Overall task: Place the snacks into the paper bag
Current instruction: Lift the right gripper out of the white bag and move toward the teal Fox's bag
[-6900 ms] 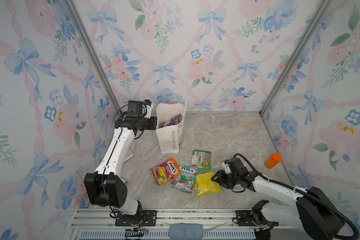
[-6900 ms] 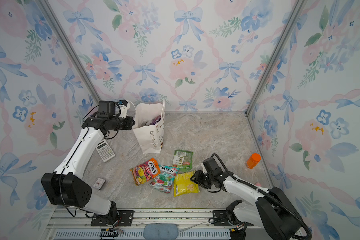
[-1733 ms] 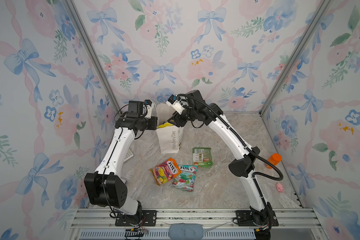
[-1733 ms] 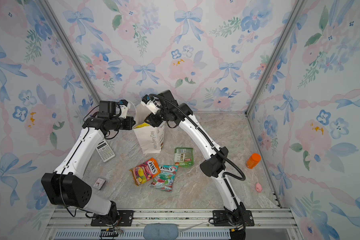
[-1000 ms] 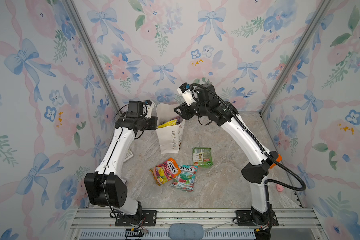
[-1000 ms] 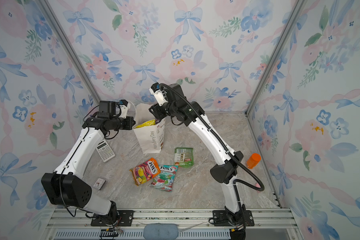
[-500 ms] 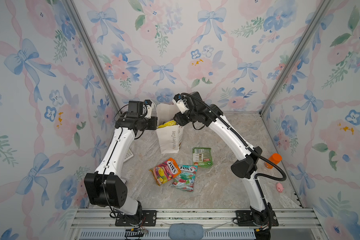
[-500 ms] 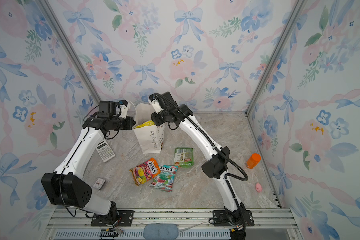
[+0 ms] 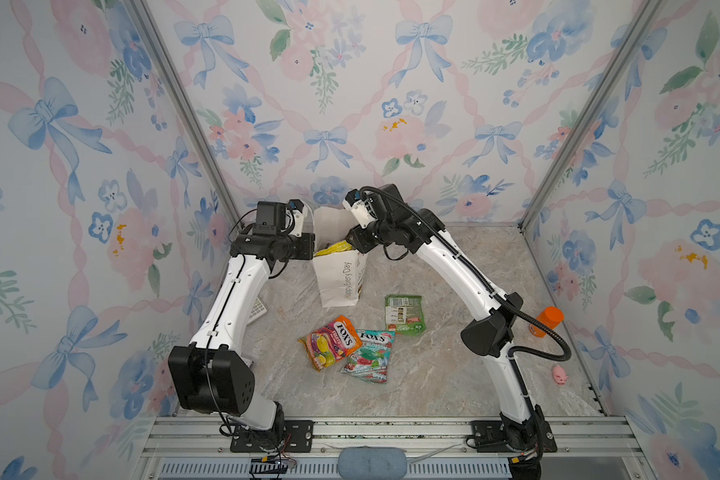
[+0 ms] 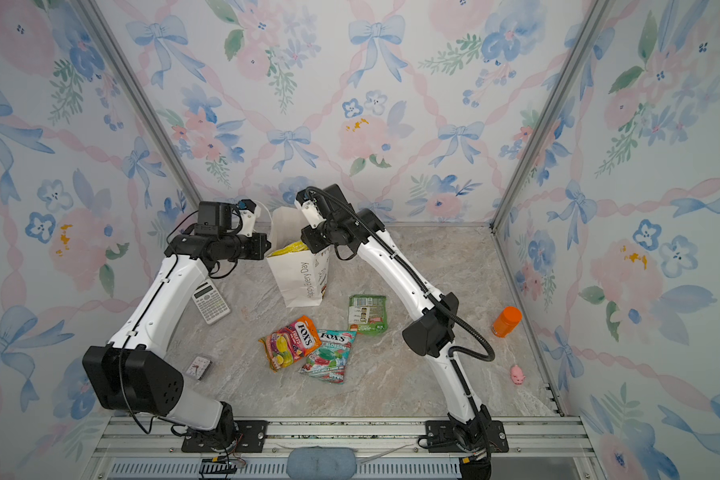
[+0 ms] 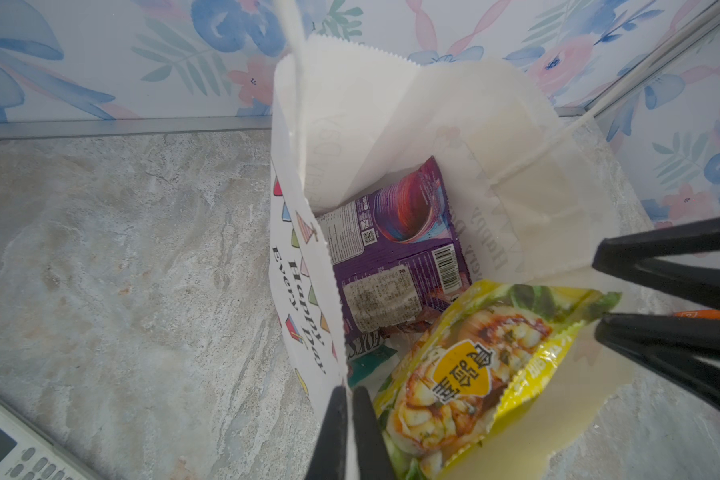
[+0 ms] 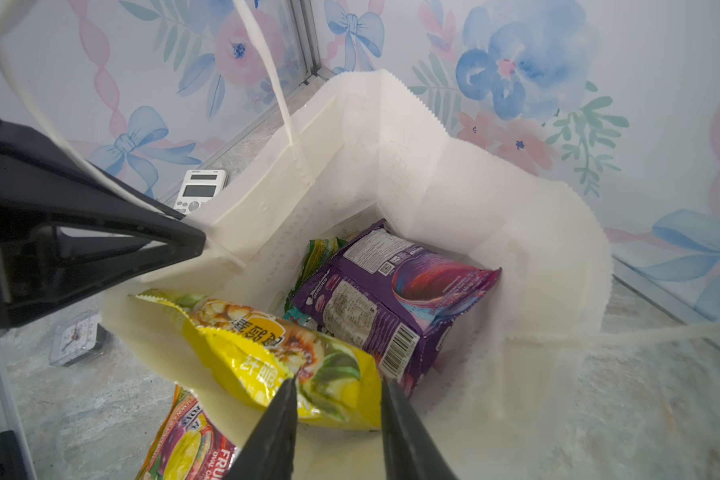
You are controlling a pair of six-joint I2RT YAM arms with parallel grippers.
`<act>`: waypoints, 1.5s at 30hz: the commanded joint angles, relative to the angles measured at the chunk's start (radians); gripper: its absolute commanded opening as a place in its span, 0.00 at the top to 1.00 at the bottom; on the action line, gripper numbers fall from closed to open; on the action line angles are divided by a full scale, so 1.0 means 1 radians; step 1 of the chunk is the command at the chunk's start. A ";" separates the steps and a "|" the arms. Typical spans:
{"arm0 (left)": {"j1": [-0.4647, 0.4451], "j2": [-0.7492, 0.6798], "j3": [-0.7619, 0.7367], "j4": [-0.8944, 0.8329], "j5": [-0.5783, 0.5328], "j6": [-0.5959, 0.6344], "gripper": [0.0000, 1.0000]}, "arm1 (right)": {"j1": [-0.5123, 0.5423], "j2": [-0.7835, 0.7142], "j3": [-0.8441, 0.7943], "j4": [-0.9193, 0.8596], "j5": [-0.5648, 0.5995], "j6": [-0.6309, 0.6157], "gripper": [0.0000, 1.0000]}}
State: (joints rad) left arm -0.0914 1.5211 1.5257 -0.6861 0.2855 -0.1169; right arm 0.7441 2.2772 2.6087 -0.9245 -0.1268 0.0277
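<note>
Over paper bag [image 11: 350, 124] — glossy yellow packet [image 11: 466, 374]

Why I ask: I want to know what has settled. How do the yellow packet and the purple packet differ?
The yellow packet sits high, poking up at the mouth of the bag; the purple packet lies deep inside. The yellow packet shows its pictured front, the purple packet its barcode back. Both are glossy, flat pouches.
</note>
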 commanded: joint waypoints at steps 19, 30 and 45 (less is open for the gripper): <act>0.009 -0.011 -0.014 -0.001 0.006 0.003 1.00 | 0.029 -0.005 0.025 -0.007 -0.101 0.115 1.00; 0.009 -0.013 -0.015 -0.001 0.007 0.001 1.00 | 0.041 -0.155 -0.101 0.088 -0.100 0.147 0.45; 0.009 -0.015 -0.015 0.000 -0.003 0.000 1.00 | -0.010 -0.614 -0.850 0.356 -0.011 0.215 0.40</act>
State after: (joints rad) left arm -0.0837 1.5211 1.5249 -0.6872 0.2810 -0.1169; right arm 0.7605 1.7012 1.8862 -0.6128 -0.1780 0.1951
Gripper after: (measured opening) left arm 0.047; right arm 0.605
